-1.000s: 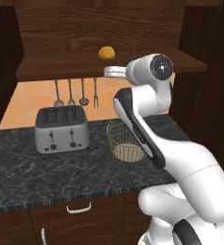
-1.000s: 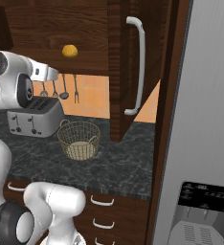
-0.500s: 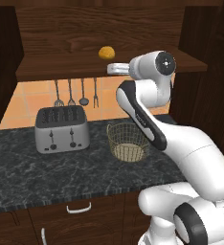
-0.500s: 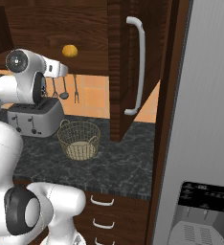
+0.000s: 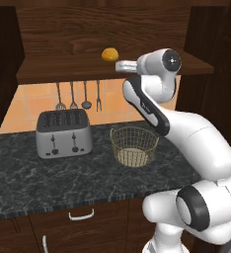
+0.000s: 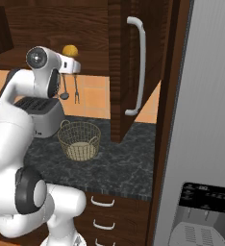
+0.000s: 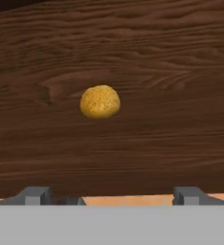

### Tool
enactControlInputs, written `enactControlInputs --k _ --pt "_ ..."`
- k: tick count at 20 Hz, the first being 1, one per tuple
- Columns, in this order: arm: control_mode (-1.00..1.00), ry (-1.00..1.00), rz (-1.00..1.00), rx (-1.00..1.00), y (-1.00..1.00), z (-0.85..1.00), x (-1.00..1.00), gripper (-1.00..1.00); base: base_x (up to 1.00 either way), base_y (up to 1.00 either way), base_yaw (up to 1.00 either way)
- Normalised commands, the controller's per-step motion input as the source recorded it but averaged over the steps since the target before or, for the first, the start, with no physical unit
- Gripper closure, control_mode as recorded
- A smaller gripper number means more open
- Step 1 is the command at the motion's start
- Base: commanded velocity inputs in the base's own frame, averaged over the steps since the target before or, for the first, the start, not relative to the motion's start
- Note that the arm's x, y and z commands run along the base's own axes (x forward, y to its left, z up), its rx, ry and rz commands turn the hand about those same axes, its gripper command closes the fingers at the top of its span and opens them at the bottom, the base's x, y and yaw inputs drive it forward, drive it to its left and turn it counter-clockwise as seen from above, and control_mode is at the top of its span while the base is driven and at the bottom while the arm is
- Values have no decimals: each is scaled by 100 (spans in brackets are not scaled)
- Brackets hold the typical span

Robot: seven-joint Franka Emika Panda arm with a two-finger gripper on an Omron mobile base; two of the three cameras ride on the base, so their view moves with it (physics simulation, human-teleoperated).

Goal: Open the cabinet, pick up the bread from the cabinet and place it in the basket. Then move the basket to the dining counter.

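The cabinet (image 5: 63,70) is open, its door (image 6: 125,72) swung out to the right with the silver bar handle (image 6: 139,67) facing me. The bread (image 5: 109,54) (image 6: 70,50) (image 7: 100,101), a small golden bun, lies on the cabinet shelf. My gripper (image 5: 120,65) (image 6: 78,66) (image 7: 114,195) is open at the shelf's front edge. It points at the bun, a short way off, with nothing between its fingers. The wire basket (image 5: 134,145) (image 6: 79,139) stands upright on the black counter below. The dining counter is out of view.
A silver toaster (image 5: 63,133) (image 6: 43,111) sits left of the basket on the black granite counter (image 5: 38,183). Kitchen utensils (image 5: 78,96) hang on the tiled wall under the shelf. A grey fridge (image 6: 206,120) stands at the right. Drawers (image 6: 104,202) lie below the counter.
The hand has risen slightly and shifted toward the shelf and the bun. The jaws stayed open, and the bun and basket have not moved.
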Motion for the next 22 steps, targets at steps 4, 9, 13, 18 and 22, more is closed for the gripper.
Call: enactControlInputs --k 4,9,13,18,22 --pt "-100 1 0 0 -7 0 68 -100 0 0 0" --pt "-100 0 0 0 6 7 49 -100 0 0 0" --pt "-100 1 0 0 1 24 23 -100 0 0 0" --pt "-100 0 0 -8 11 1 12 -100 0 0 0" --pt "-100 0 0 -4 4 6 24 -100 0 0 0"
